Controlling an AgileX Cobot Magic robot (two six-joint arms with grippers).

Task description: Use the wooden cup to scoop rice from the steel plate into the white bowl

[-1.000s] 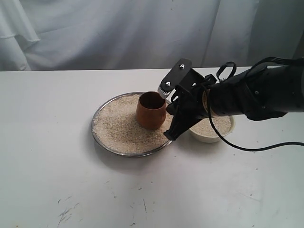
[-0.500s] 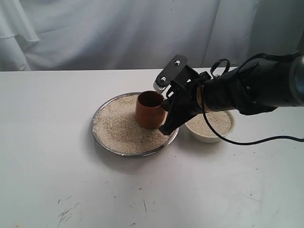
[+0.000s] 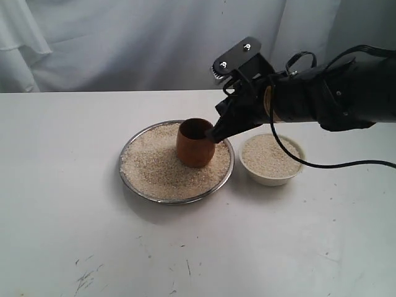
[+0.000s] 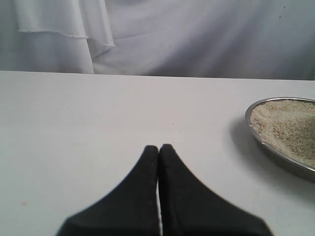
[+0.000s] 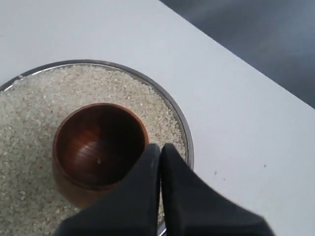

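The wooden cup (image 3: 195,145) stands upright in the rice (image 3: 154,166) on the steel plate (image 3: 132,184), its dark inside nearly empty (image 5: 96,142). My right gripper (image 3: 214,137) is shut with nothing between its fingers. Its tips (image 5: 161,147) hover at the cup's rim, on the side toward the white bowl (image 3: 273,177), which holds rice. My left gripper (image 4: 158,147) is shut and empty over bare table, with the plate's rim (image 4: 278,155) and its rice (image 4: 290,123) off to one side. The left arm does not show in the exterior view.
The white table (image 3: 74,235) carries a few dark scuff marks near its front edge. A pale curtain (image 3: 124,43) hangs behind it. A black cable (image 3: 322,164) loops from the right arm over the bowl's far side.
My right gripper has lifted from low beside the cup up to its rim and drawn back, uncovering the white bowl. The cup stays upright in the rice.
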